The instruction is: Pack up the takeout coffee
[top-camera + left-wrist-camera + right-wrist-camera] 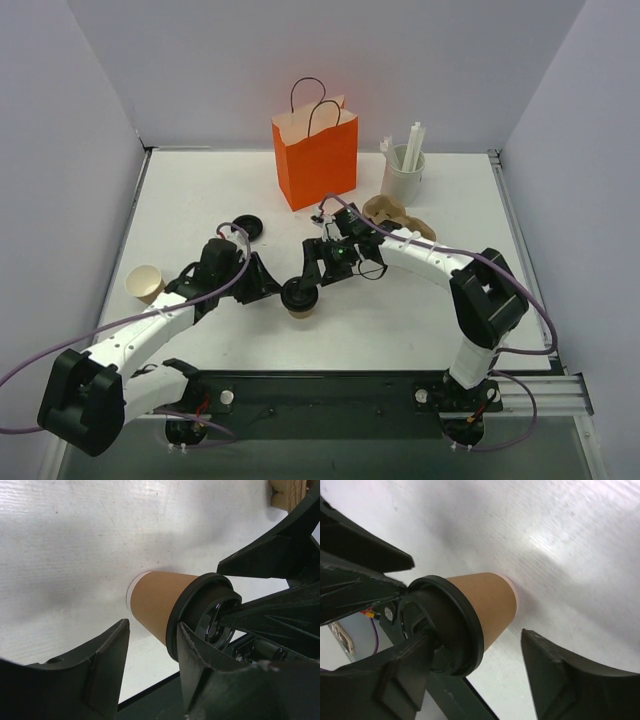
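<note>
Coffee [300, 297] upright mid-bench [400, 320], both your grippers at it
L gripper [276, 288] sits on its left, R gripper [314, 278] on its right. Both have jaws apart w/ the cup between them, neither clamped. In each wrist view one finger [200, 670] is right at the lid [212, 617] rim, the other is clear of the cup wall. Bag [316, 160] stands behind, well apart

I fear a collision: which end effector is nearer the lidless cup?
Left. The left end effector is right of the lidless cup; the right end effector is farther, beyond the lidded coffee.
</note>
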`<state>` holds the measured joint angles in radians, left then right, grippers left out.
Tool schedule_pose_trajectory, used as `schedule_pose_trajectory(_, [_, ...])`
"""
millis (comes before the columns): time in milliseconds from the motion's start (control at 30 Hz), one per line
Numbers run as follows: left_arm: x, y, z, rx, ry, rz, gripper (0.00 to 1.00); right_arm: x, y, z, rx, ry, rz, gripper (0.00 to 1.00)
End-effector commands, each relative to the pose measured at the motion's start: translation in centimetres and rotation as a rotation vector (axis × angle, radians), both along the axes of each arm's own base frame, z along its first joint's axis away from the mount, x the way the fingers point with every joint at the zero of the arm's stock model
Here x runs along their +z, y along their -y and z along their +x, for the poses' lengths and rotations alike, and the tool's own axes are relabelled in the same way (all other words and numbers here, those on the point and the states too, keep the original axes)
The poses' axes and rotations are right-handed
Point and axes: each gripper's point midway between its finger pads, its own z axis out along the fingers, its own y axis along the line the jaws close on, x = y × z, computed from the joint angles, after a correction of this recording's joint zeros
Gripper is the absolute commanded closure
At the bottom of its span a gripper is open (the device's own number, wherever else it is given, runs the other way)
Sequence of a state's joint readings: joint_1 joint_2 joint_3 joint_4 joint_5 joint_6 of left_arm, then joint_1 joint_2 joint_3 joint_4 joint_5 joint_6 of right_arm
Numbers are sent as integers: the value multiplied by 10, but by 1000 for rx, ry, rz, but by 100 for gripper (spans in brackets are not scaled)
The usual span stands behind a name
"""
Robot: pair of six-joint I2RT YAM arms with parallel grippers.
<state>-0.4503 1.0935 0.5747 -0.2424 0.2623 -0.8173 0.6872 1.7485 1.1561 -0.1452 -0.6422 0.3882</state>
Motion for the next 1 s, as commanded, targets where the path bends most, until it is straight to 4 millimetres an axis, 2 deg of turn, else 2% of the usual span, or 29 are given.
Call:
schedule_pose_trajectory(0, [42,10,8,-57,72,-31,45,14,27,-2,-85,36,-95,27])
schedule_pose_trajectory(33, [56,12,11,-67,99,-42,42,19,28,-2,-91,41,-98,27])
schedule_pose_trajectory(133, [76,13,17,-77,131,-48,35,35,32,2,-119,89,-100,27])
schedule_pose_trajectory(167, [90,15,22,-79,160,-53,34,41,32,2,-119,104,-93,27])
schedule_pose_trajectory(233, [94,9,24,-80,156,-21,30,46,35,1,-126,127,-112,27])
schedule_pose_trajectory(267, [103,5,30,-64,176,0,29,50,37,1,-129,148,-123,27])
schedule_pose_trajectory(300, [101,-4,27,-54,149,38,28,51,45,6,-159,189,-178,26])
schedule_pose_trajectory(333, [101,-14,29,-44,156,80,27,52,42,0,-138,220,-206,25])
schedule_pose_trajectory(367, [111,-26,37,4,185,129,26,55,45,0,-146,253,-235,24])
schedule_pose_trajectory(400, [106,-39,29,21,149,188,19,54,46,-5,-141,273,-271,24])
schedule_pose_trajectory(467, [115,-66,27,72,177,288,14,59,46,-6,-167,364,-340,23])
schedule_pose_trajectory(500, [117,-89,22,133,164,385,12,60,47,-7,-175,382,-363,22])
schedule_pose_trajectory(533, [124,-104,18,165,186,442,9,63,51,1,-218,430,-400,22])
schedule_pose_trajectory(600, [131,-132,9,236,193,552,8,66,44,-6,-209,451,-416,21])
schedule_pose_trajectory(667, [136,-145,-1,258,232,587,6,70,34,-9,-197,486,-426,20])
schedule_pose_trajectory(800, [129,-158,-15,301,280,596,5,73,15,-12,-161,496,-415,19])
schedule_pose_trajectory(933, [138,-145,-21,313,387,452,5,67,3,-11,-134,487,-432,19])
schedule_pose_trajectory(967, [129,-143,-22,306,391,440,5,68,1,-11,-133,486,-430,19])
